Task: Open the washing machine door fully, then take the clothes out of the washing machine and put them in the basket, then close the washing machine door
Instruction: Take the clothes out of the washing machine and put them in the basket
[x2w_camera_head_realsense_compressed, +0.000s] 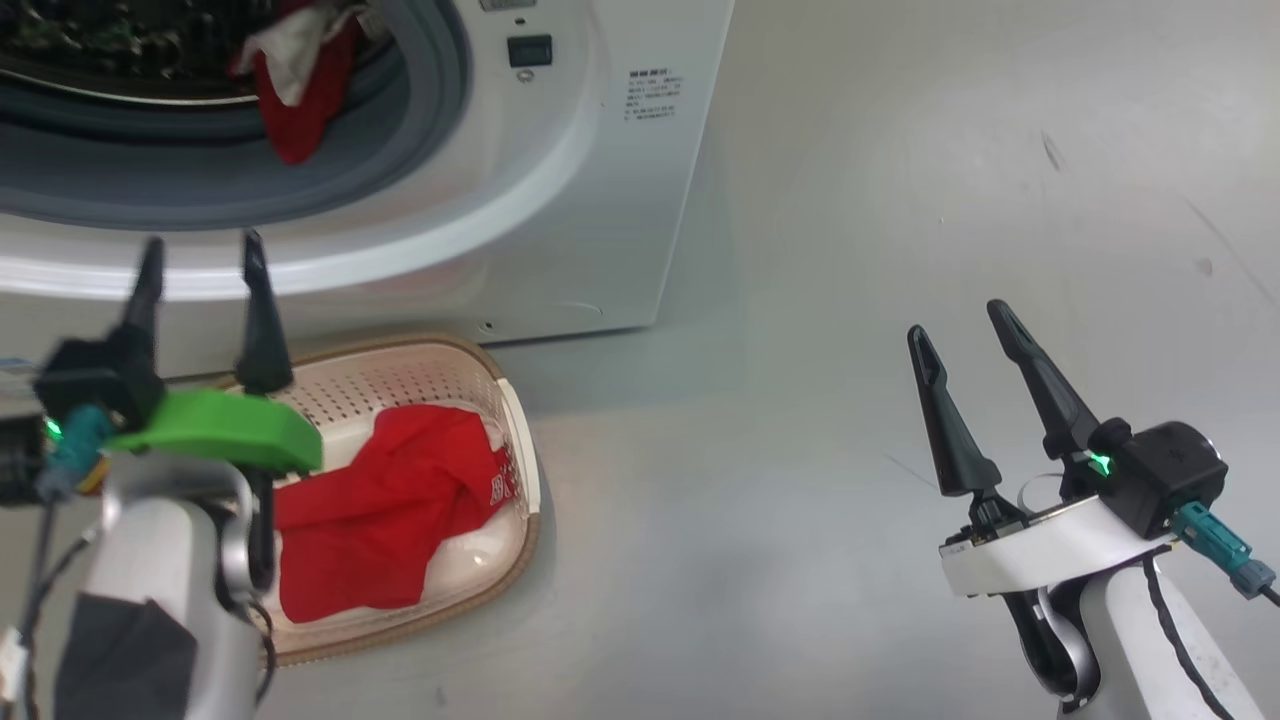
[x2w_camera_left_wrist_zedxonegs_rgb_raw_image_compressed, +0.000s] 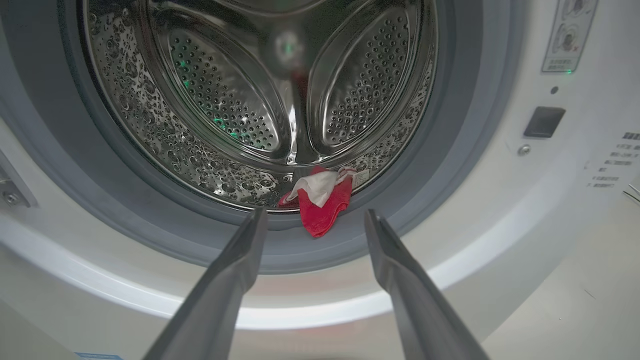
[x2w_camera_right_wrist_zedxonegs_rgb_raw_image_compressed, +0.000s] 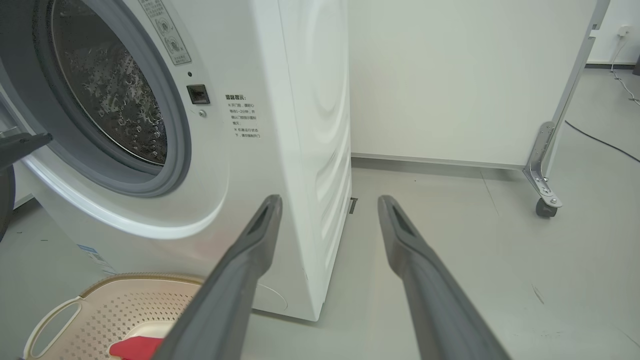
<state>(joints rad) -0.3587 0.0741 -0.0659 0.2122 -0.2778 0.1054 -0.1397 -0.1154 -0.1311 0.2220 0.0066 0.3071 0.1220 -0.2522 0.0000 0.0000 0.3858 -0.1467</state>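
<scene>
- Washer (x2w_camera_head_realsense_compressed: 560, 180): white front-loader, mouth uncovered, steel drum (x2w_camera_left_wrist_zedxonegs_rgb_raw_image_compressed: 240, 100) nearly bare. Door step judged done.
- Basket (x2w_camera_head_realsense_compressed: 523, 450): on the floor (x2w_camera_head_realsense_compressed: 850, 250) right in front of the washer. Touching its base or just off it, couldn't tell.
- Clothes: one red garment (x2w_camera_head_realsense_compressed: 390, 520) lay crumpled in the basket. A second, red-and-white piece (x2w_camera_left_wrist_zedxonegs_rgb_raw_image_compressed: 320, 200) hung over the drum lip onto the grey gasket (x2w_camera_left_wrist_zedxonegs_rgb_raw_image_compressed: 440, 190), at the bottom of the mouth.
- Left gripper (x2w_camera_head_realsense_compressed: 202, 241): above the basket's near end, fingers aimed at the mouth, jaws spread wide, nothing held. In its wrist view the hanging piece sat between the two finger lines, not touched.
- Right gripper (x2w_camera_head_realsense_compressed: 955, 320): off to the right over the floor, jaws wide apart, empty.
- Step: unloading, judged partway, with one garment in and one left.
- Next move: left arm would need to reach in to the lip, straddle the hanging fold, pinch it, and lift it clear of the gasket before going to the basket. Door closing comes after.
</scene>
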